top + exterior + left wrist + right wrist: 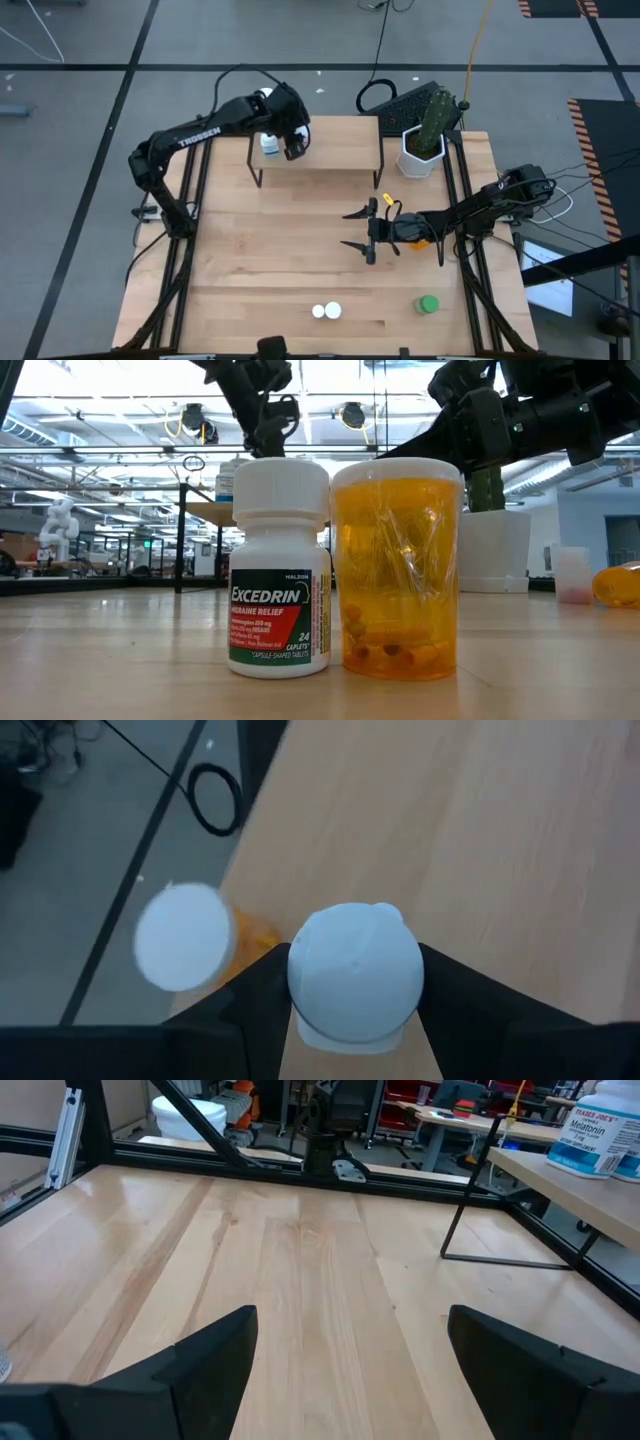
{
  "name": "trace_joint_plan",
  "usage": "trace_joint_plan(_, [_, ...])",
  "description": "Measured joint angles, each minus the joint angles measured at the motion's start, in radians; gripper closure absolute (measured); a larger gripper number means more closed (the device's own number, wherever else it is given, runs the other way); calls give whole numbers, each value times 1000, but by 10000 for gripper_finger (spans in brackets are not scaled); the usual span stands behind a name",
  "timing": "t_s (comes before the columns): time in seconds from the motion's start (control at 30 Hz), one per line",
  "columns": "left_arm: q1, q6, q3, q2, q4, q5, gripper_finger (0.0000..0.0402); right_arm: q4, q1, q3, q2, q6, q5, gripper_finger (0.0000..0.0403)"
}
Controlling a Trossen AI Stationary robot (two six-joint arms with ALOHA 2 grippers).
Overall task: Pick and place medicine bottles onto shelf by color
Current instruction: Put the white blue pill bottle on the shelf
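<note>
Left gripper (272, 140): it is over the left end of the shelf (340, 150), and its fingers (250, 1005) press on both sides of a white bottle (355, 975). The grip sits on the cap, probably so that the bottle stays upright while it goes down on the board.

White bottle: it is between the left fingers, at the shelf's left end. Whether its base already touches the board, I cannot tell.

Orange bottle (215, 935): white cap, just beside the left gripper, on the shelf, at its back left corner.

Right gripper (362, 230): it is low over the middle of the table (260, 270), fingers spread wide with nothing between them. The open jaws suggest it is ready for the next pick.

Front pair: an Excedrin bottle (278, 565) and an amber bottle (397, 565) stand touching near the front edge, well apart from the right gripper on its near side.

Green bottle (428, 304): it stands at the front right, nearer to the right gripper than to the left one, so the right arm is the natural one to take it.

Shelf: the white bottle, another white one and the orange one show on it, at the left end; the rest is free, I suppose for the other colors.

Stage: I judge the sorting is at an early point, since most bottles are not yet on the shelf.
</note>
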Motion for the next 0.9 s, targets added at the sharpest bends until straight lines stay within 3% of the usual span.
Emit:
trace_joint_plan(0.37, [-6,70,-35,-4,48,-20,198,0,0,0,0,-2,0,78])
trace_joint_plan(0.9, [-6,111,-32,0,36,-41,143,0,0,0,0,-2,0,78])
